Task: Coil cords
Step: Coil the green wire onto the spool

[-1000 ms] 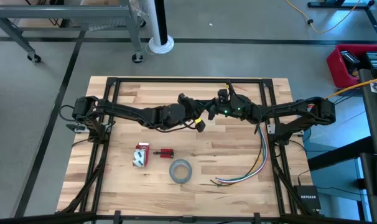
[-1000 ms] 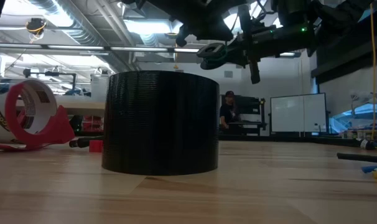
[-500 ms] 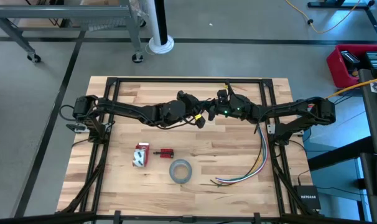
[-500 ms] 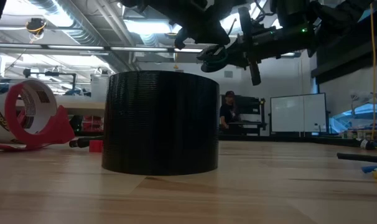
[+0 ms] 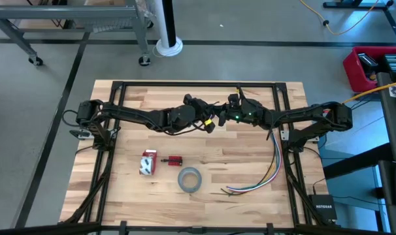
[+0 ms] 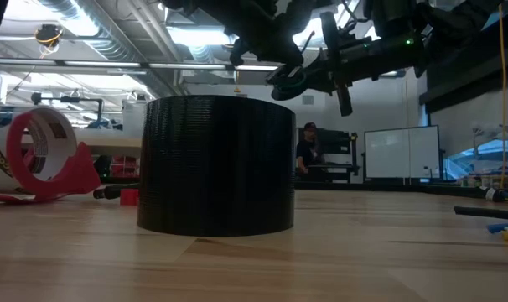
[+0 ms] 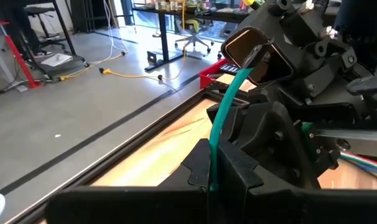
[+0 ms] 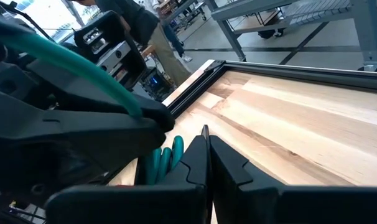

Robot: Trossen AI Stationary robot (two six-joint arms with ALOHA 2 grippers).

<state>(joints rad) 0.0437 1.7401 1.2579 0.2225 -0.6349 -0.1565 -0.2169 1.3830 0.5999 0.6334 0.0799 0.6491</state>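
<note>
The cord (image 7: 224,109) shows teal-green in the wrist views. It runs from my left gripper (image 7: 212,183) to my right gripper (image 7: 257,53). Both grippers are shut on it and meet above the middle of the table's far half, left (image 5: 206,121) beside right (image 5: 219,119). A small bundle of cord loops (image 8: 163,155) sits at my right gripper's fingers and shows as a dark loop (image 6: 289,80) high in the low view. A single strand (image 8: 70,62) leads from it to my left gripper. My left gripper pinches one strand of the cord (image 7: 211,168) between its two fingers, with the fingers lying across it. The strand rises from the fingers in a curve to a free end near the right gripper, clear of the table. My right gripper holds the bundle of loops (image 8: 158,163) at its fingers, lifted clear of the table. The fingers hide the exact place of contact.
A grey tape roll (image 5: 189,179) lies near the table's front and stands large in the low view (image 6: 216,164). A red tape dispenser (image 5: 148,163) and a small red piece (image 5: 174,160) lie to its left. Multicoloured wires (image 5: 266,173) lie at the right. A person (image 6: 307,147) stands far behind.
My left gripper has moved a little toward the table's far edge, close along my right gripper, carrying its strand of cord with it. My right gripper has kept still with the bundle.
</note>
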